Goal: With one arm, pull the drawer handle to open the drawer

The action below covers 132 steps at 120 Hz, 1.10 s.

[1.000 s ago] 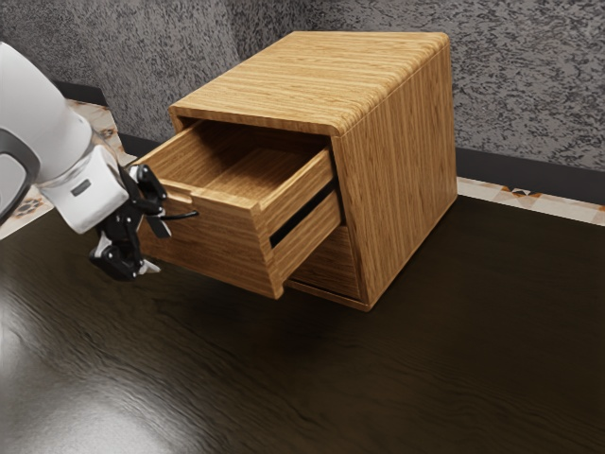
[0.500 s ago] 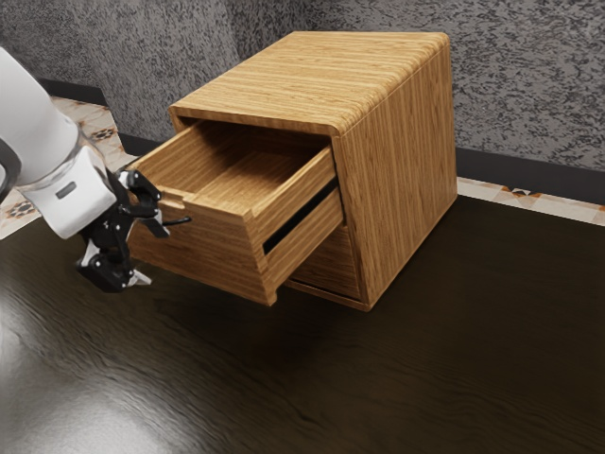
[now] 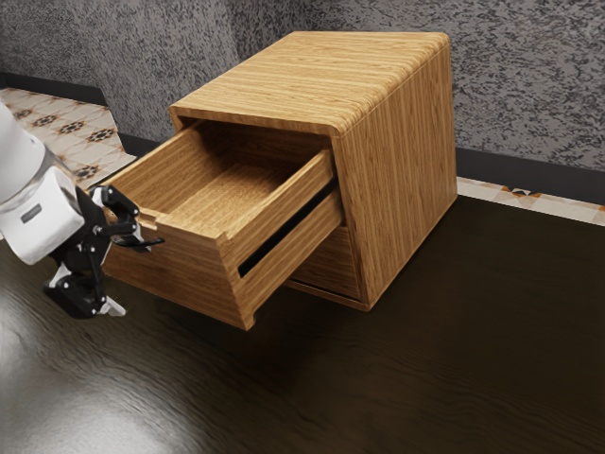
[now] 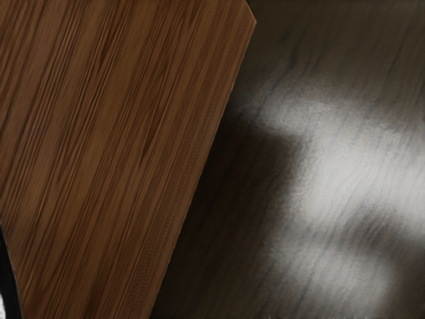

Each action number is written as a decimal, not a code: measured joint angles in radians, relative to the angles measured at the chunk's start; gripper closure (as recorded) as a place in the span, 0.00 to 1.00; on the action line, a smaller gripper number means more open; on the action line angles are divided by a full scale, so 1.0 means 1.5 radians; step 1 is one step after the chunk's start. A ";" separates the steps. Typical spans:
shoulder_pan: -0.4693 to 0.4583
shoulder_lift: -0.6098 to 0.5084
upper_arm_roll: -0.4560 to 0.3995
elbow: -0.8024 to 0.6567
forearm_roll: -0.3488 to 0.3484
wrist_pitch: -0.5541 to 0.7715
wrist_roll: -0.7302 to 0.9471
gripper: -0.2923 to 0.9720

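Note:
A wooden cabinet (image 3: pixel 397 142) stands on a dark table (image 3: pixel 397 378). Its upper drawer (image 3: pixel 213 194) is pulled well out toward the exterior view's left and is empty inside. My black gripper (image 3: pixel 126 242) is pressed against the drawer's front panel (image 3: pixel 180 270) at its left end, open, with only its upper finger at the drawer handle, which the hand mostly hides. In the wrist view the wooden front panel (image 4: pixel 99 153) lies close under my hand, with the table (image 4: pixel 319 199) beside it.
A lower drawer (image 3: pixel 331 270) in the cabinet stays pushed in. A grey textured wall (image 3: pixel 529 76) rises behind, and patterned floor tiles (image 3: pixel 57 128) show beyond the table's far left edge. Open table surface stretches in front and to the right.
My gripper has moved left and slightly down in the exterior view. The upper drawer has slid further out of the cabinet along with it.

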 joint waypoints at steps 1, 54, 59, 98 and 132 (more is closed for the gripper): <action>0.000 -0.001 0.000 -0.001 0.000 0.000 0.000 0.30; 0.014 -0.032 -0.018 -0.018 -0.002 -0.015 -0.011 0.37; 0.014 -0.032 -0.018 -0.017 -0.002 -0.015 -0.012 0.37; 0.022 -0.023 -0.018 0.021 0.007 -0.012 -0.016 0.45; 0.047 -0.013 -0.161 0.084 -0.008 -0.045 -0.074 0.28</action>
